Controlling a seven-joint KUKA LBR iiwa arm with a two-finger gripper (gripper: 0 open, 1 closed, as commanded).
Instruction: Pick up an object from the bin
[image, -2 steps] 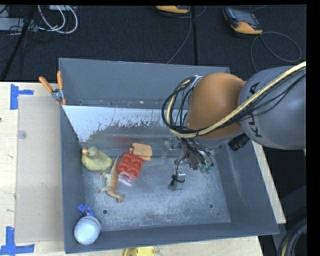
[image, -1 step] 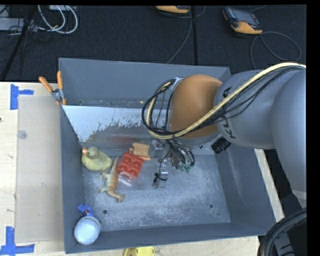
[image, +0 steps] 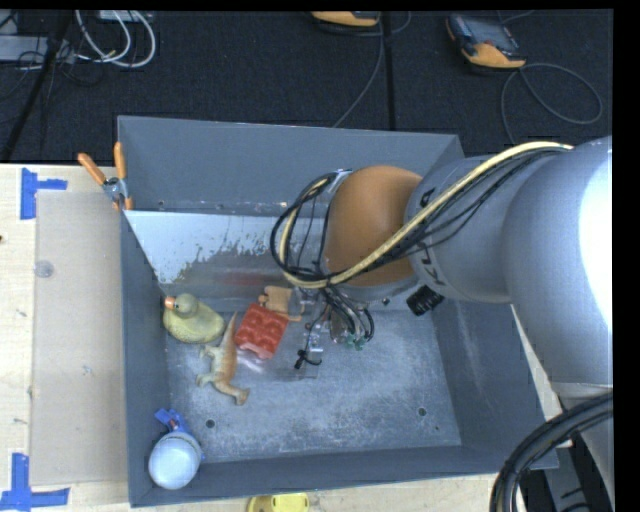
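— What lies nearest the hand (image: 310, 352)?
— A red studded plastic block (image: 262, 332), mid-floor of the grey metal bin (image: 400, 400), just left of it. Hand spread or pinched, I cannot tell.
— Around it?
— A tan toy animal (image: 225, 372) below, a yellow rubber duck (image: 192, 321) further left.

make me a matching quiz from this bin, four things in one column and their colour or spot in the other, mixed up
Things:
1. toy duck
2. bumpy block
3. long-legged toy animal
4. round bulb with a blue cap

Descriptions:
a. white, in the near left corner of the bin
b. red, just left of the gripper
c. yellowish, by the left wall
d. tan, lying on the floor below the block

Pairs: 1-c, 2-b, 3-d, 4-a
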